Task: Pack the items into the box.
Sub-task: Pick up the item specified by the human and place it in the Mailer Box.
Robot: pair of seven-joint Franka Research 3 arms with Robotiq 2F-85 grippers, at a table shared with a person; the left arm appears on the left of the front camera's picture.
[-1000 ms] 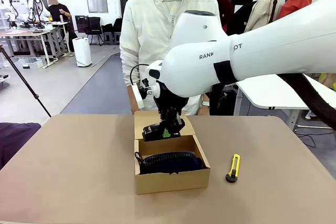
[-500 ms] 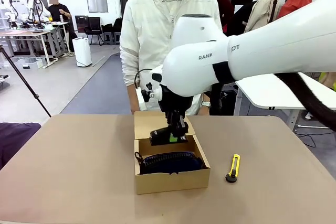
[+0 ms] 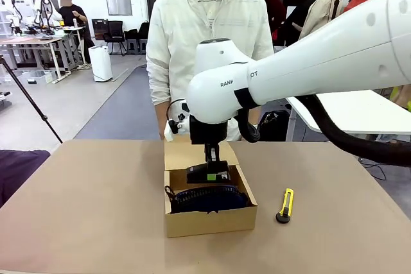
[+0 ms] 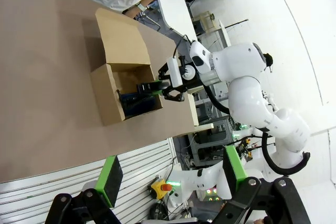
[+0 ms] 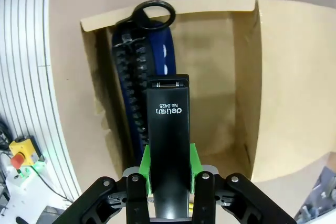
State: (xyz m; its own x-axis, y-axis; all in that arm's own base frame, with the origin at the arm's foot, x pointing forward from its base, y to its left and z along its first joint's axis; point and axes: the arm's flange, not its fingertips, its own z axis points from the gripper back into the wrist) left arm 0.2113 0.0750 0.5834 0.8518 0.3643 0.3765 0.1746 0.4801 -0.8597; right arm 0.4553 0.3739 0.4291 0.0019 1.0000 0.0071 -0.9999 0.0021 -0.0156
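The right pincer (image 5: 168, 167) is clamping the black stapler (image 5: 168, 129), holding it over the far part of the open box (image 3: 209, 222), just behind the navy pouch (image 3: 209, 198) lying inside. The left pincer (image 4: 170, 176) is hanging wide open, well apart from the box, above the desk (image 3: 83, 203).

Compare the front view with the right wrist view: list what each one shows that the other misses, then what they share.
Front view adds: the person standing behind the table, and the yellow utility knife lying on it to the right of the box.
Right wrist view adds: the print on top of the stapler, and the bare box floor beside the pouch.
Both: the right gripper shut on the stapler above the open box, with the navy pouch already inside.
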